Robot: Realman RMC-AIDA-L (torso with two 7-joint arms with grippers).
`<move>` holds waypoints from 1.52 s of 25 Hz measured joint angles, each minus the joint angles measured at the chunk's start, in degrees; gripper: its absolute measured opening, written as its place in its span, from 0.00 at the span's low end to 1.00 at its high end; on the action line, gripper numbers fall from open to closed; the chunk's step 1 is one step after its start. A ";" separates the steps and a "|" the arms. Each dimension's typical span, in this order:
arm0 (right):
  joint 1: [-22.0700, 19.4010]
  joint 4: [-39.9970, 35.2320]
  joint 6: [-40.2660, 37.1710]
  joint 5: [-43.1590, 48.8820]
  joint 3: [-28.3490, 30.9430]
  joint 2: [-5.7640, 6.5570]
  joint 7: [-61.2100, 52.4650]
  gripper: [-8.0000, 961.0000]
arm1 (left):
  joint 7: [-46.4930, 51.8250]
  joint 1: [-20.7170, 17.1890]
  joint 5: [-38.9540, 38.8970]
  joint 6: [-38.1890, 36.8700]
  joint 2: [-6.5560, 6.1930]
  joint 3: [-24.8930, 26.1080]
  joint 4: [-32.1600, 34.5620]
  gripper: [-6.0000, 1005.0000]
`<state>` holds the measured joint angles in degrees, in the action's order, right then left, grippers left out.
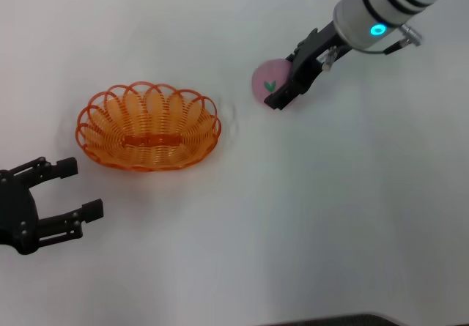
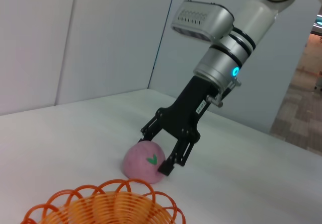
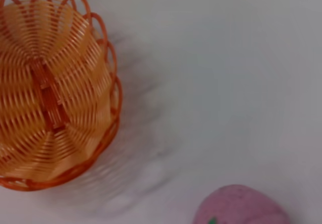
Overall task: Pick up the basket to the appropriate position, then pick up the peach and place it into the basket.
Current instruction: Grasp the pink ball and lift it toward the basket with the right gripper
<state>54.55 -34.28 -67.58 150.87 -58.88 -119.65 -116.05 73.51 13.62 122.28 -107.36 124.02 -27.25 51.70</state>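
The orange wire basket [image 1: 149,90] stands empty on the white table at centre-left; it also shows in the left wrist view [image 2: 107,191] and the right wrist view [image 3: 55,98]. The pink peach [image 1: 264,79] with a green leaf mark rests on the table to the basket's right, also seen in the left wrist view [image 2: 142,161] and the right wrist view [image 3: 241,208]. My right gripper [image 1: 283,81] reaches down from the upper right, open, its black fingers straddling the peach [image 2: 154,153]. My left gripper [image 1: 82,188] is open and empty, in front of the basket at the lower left.
The white table [image 1: 330,216] stretches wide to the front and right. In the left wrist view, pale wall panels [image 2: 100,38] stand behind the table's far edge.
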 joint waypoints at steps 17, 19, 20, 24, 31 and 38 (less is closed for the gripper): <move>-0.36 2.93 2.87 -1.06 -0.44 0.07 1.35 0.71 | -0.03 0.16 0.15 1.47 -0.01 -0.35 -1.40 0.84; -0.39 2.74 2.71 -1.06 -0.36 0.07 1.44 0.64 | -0.03 0.17 0.15 1.52 -0.01 -0.35 -1.44 0.84; -0.42 2.66 2.65 -1.06 -0.34 0.07 1.47 0.61 | -0.03 0.17 0.16 1.54 -0.01 -0.35 -1.45 0.84; -0.44 2.54 2.56 -1.06 -0.30 0.13 1.52 0.49 | -0.03 0.14 0.24 1.56 -0.01 -0.35 -1.45 0.84; -0.42 2.19 2.15 -1.26 -0.26 0.16 1.53 0.39 | -0.03 0.07 0.24 1.56 -0.01 -0.34 -1.43 0.84; -0.45 -0.32 -0.58 -1.55 -0.25 0.21 0.93 0.36 | -0.03 -0.08 0.38 1.54 -0.01 -0.34 -1.43 0.84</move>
<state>54.10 -34.60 -68.16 149.32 -59.13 -119.44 -115.12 73.47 13.55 122.66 -105.82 124.01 -27.60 50.28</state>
